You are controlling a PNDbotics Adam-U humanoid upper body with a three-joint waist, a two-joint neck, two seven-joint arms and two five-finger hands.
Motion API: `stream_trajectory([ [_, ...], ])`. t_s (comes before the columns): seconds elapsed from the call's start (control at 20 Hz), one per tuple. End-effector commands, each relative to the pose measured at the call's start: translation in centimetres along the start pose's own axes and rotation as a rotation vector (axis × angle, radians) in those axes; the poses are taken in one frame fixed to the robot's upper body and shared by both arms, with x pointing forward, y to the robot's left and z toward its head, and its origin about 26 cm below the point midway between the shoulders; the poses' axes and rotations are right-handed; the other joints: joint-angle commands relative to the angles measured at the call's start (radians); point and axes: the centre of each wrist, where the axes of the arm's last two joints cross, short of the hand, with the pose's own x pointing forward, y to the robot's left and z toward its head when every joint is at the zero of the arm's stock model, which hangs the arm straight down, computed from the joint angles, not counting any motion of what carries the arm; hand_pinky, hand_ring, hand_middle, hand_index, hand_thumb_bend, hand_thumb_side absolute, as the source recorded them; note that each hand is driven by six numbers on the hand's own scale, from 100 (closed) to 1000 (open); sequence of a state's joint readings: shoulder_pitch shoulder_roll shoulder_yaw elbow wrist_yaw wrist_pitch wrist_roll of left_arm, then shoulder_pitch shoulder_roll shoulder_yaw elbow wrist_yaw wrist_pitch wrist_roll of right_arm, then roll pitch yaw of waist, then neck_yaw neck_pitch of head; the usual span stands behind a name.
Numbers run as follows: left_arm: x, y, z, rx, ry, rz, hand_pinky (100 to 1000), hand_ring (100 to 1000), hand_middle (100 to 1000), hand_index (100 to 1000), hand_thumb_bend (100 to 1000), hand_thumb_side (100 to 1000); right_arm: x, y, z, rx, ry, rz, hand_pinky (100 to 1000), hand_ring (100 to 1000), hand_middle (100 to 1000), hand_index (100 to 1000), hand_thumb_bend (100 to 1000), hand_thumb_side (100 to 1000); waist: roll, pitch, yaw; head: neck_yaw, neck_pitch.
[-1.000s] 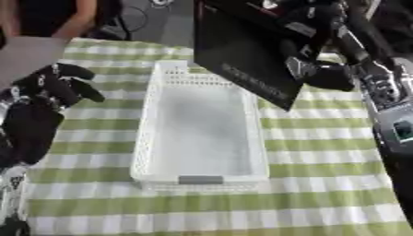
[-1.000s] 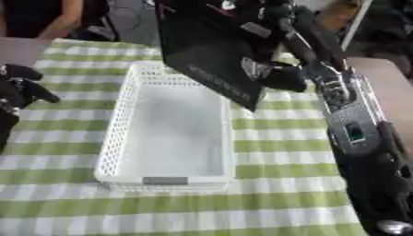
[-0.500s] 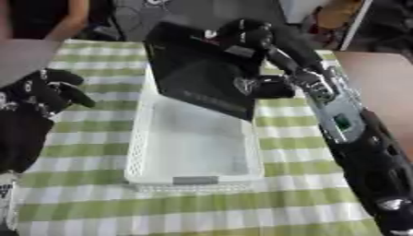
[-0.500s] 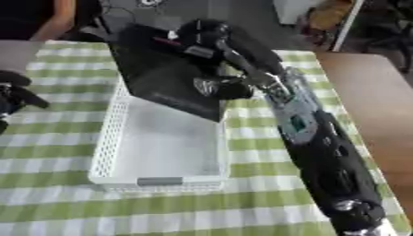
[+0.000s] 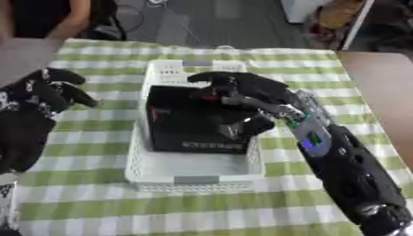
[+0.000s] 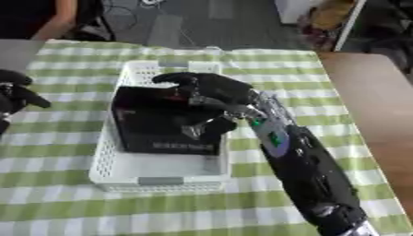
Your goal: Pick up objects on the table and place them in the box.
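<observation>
A flat black box-like object with pale lettering along its near edge lies tilted inside the white mesh basket, its near edge down in the basket. My right hand reaches in from the right, fingers over its top and thumb against its near face, curled round it. Over the green checked cloth at the left edge my left hand hovers, its fingers curled and holding nothing.
The green and white checked cloth covers the table. Bare brown tabletop shows at the right. A person sits at the far left corner, away from the basket. Chairs and clutter stand beyond the table's far edge.
My right hand has lowered the black object from above the basket's far end down into the basket. The camera has barely shifted. My left hand stays at the left.
</observation>
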State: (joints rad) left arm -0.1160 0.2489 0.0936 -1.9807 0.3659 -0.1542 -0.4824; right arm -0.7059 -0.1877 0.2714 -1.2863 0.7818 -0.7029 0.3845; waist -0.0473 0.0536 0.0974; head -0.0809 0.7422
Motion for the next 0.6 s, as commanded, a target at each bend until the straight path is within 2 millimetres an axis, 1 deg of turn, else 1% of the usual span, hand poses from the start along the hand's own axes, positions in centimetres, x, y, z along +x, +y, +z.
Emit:
stream_trajectory([
  [0.05,0.7,0.0,-0.5,-0.011,-0.027,-0.012,652,582,698,554,1000,939,-0.1,-0.5,0.2,-0.006,-0.004,0.019,794,995,1000,904,100,496,0.004,-0.008,-0.002,-0.001,-0.012],
  [0.4,0.7,0.1,-0.4,-0.01,-0.026,-0.014,652,582,698,554,1000,939,0.0,-0.8,0.9,-0.076,0.023,0.008,784,981,999,897,100,495,0.005,-0.008,-0.006,0.0,-0.011],
  [0.5,0.6,0.1,-0.4,-0.009,-0.026,-0.015,652,582,698,554,1000,939,0.1,-1.3,1.2,-0.12,0.026,0.01,778,973,996,891,100,494,0.004,-0.007,-0.007,0.002,-0.011],
  [0.55,0.6,0.1,-0.4,-0.009,-0.025,-0.015,652,582,699,554,1000,940,0.3,-1.9,1.3,-0.157,0.026,0.015,762,950,987,874,100,491,0.004,-0.007,-0.007,0.003,-0.011],
  [0.6,0.6,0.1,-0.4,-0.009,-0.025,-0.014,652,582,699,554,1000,940,0.6,-2.6,1.6,-0.208,0.026,0.022,762,950,987,874,100,491,0.004,-0.007,-0.008,0.006,-0.011],
])
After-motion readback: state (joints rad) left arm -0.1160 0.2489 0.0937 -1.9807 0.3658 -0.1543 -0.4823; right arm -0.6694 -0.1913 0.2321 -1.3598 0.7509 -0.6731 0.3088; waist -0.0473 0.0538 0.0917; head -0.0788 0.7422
